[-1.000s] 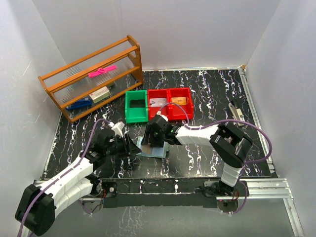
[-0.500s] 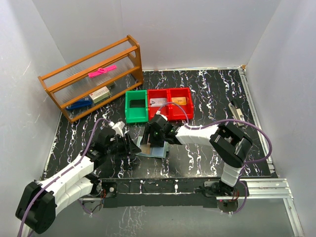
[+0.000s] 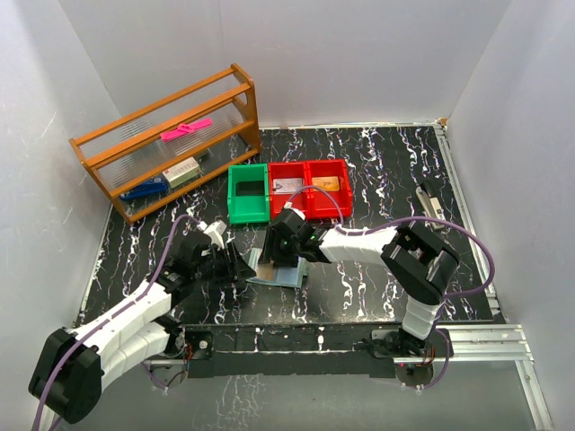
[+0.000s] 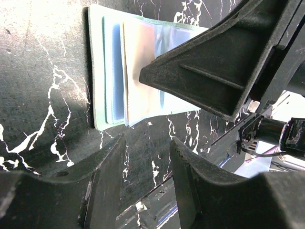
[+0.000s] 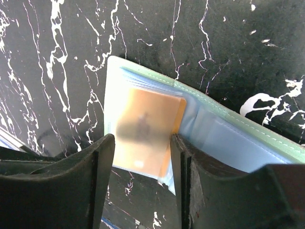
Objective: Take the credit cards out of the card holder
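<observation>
Not much has moved in the last second: the card holder (image 3: pixel 286 275) is still lying open on the worktop (image 3: pixel 386 171) near the front edge, right between the two arms. The right tool (image 5: pixel 142 141) has stayed put over it, so about as much of the tan face shows in the top view as a second ago. Its jaws stand apart above a tan-orange credit card (image 5: pixel 147 124), which sits behind a cloudy clear sleeve, and they aren't pinching anything. The left tool (image 4: pixel 147 143) is parked just off the holder's left edge, jaws apart too, with nothing between them. So no card is out yet; it looks like the right arm is lining up for the pull. As for writing, nothing's readable: the card is a blur through the sleeve, with no logo legible.
</observation>
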Available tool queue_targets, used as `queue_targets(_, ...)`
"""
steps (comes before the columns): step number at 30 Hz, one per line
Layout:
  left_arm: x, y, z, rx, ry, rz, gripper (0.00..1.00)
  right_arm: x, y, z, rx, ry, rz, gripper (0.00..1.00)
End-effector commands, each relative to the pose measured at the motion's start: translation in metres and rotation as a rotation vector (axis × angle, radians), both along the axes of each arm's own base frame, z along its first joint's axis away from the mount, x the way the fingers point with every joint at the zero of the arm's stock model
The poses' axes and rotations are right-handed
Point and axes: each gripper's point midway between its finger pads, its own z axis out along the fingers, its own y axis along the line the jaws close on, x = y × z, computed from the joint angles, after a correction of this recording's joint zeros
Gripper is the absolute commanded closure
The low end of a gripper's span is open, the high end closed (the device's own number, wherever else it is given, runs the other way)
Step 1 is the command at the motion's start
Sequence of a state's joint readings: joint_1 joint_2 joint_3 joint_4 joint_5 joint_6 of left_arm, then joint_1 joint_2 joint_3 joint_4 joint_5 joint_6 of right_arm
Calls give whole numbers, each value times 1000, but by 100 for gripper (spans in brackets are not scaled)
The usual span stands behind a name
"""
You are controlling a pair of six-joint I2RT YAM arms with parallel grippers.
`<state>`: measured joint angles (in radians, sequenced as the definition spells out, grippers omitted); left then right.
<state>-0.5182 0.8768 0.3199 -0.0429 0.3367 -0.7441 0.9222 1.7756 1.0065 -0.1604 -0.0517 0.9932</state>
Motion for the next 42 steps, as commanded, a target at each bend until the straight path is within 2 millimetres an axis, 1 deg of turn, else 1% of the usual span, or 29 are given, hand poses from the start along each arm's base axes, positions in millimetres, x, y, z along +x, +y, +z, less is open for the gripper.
queue_targets(1, 10, -1, 14, -2, -33, 18, 59, -15, -22, -29, -133, 59, 7, 51)
queue_targets(3, 12, 0, 15, 5, -35, 21, 59, -12, -26, -29, -156, 54, -5, 50)
queue_targets(6, 15, 5, 15, 31, -37, 54, 60, -9, -27, -26, -184, 38, -9, 40)
queue_targets(8, 18, 14, 15, 64, -46, 104, 60, -7, -27, -26, -219, 28, -10, 37)
queue_targets(11, 20, 31, 15, 122, -52, 185, 60, -6, -29, -32, -301, 17, -10, 36)
queue_targets(14, 19, 40, 17, 143, -62, 225, 60, -5, -30, -35, -392, -10, -17, 36)
queue_targets(17, 17, 44, 21, 140, -74, 239, 60, -4, -33, -36, -479, -39, -22, 37)
queue_targets(19, 16, 45, 21, 137, -75, 245, 60, -3, -31, -36, -521, -58, -18, 37)
queue_targets(22, 15, 45, 21, 129, -76, 248, 60, -6, -24, -38, -504, -51, 1, 42)
queue_targets(24, 16, 43, 22, 124, -77, 242, 60, -10, -16, -36, -440, -38, 14, 47)
queue_targets(27, 16, 39, 23, 113, -84, 218, 60, -14, -6, -32, -333, -23, 27, 51)
queue_targets(30, 15, 29, 25, 82, -85, 167, 60, -16, -1, -27, -230, -1, 39, 53)
queue_targets(33, 13, 16, 27, 33, -89, 98, 58, -18, -4, -25, -155, 35, 36, 56)
queue_targets(37, 11, -6, 32, -52, -96, -11, 57, -21, -3, -21, -25, 64, 53, 55)
queue_targets(40, 11, -18, 32, -99, -89, -63, 55, -24, -8, -24, -2, 80, 46, 55)
queue_targets(42, 12, -22, 29, -105, -69, -75, 54, -24, -9, -25, 0, 84, 47, 53)
